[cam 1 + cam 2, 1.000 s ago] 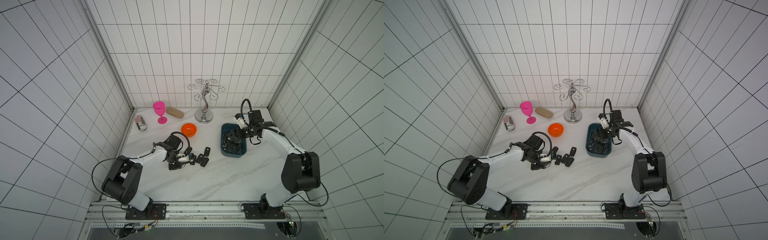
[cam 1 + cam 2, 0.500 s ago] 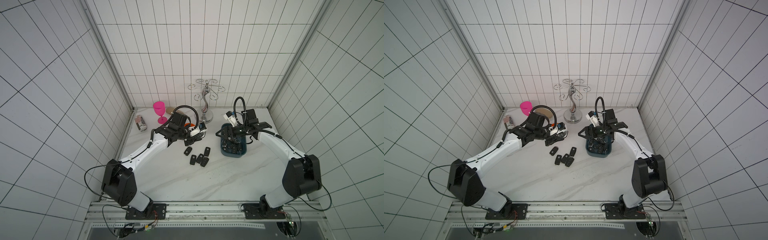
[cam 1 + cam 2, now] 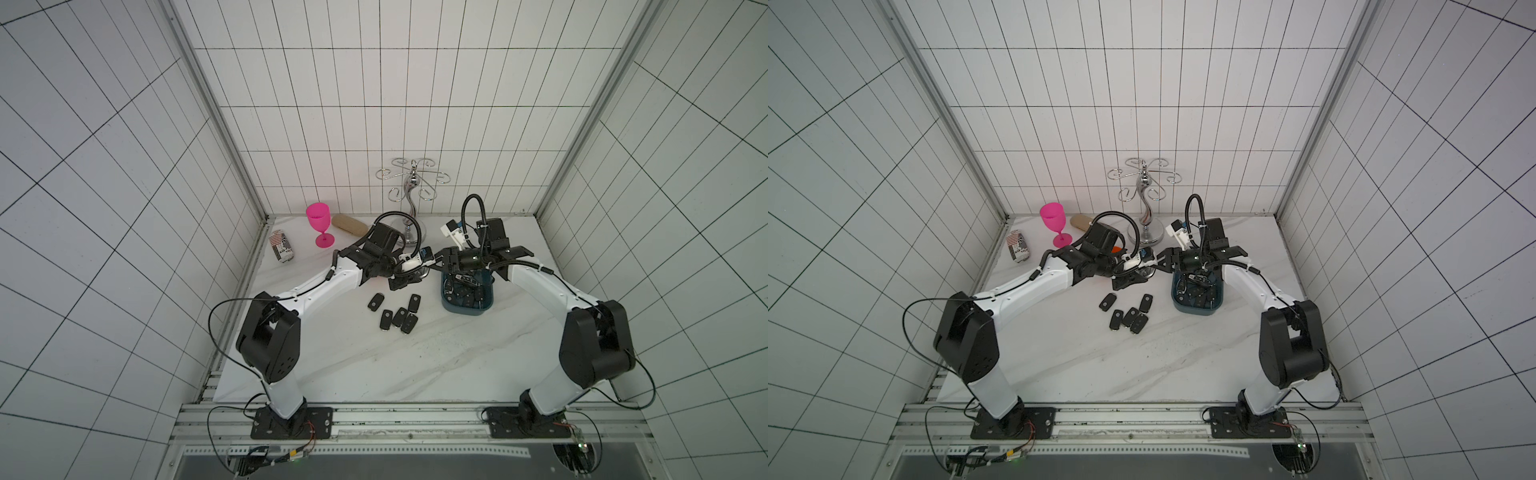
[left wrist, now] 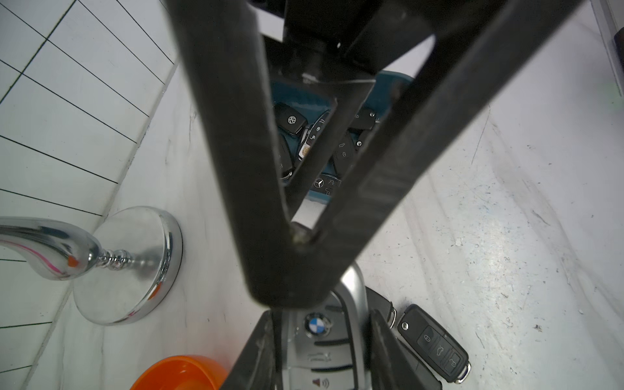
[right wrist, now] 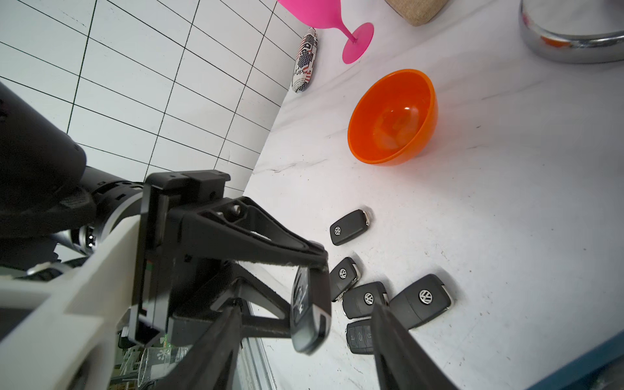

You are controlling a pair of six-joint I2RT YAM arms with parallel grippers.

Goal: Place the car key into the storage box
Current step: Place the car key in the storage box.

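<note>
Right wrist view: my left gripper [image 5: 308, 291] clamps the key [image 5: 309, 331] in midair; my right gripper [image 5: 305, 305] has jaws spread either side of it. The box [image 5: 591, 358] sits just beside; five loose keys [image 5: 366, 299] and bowl [image 5: 393, 118] lie beyond.

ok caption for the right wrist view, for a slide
Left gripper holds the car key within the open right gripper; five loose keys and an orange bowl lie beyond.

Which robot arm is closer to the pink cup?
Left. The left arm passes near the pink cup; the right arm reaches from over the storage box, farther away.
</note>
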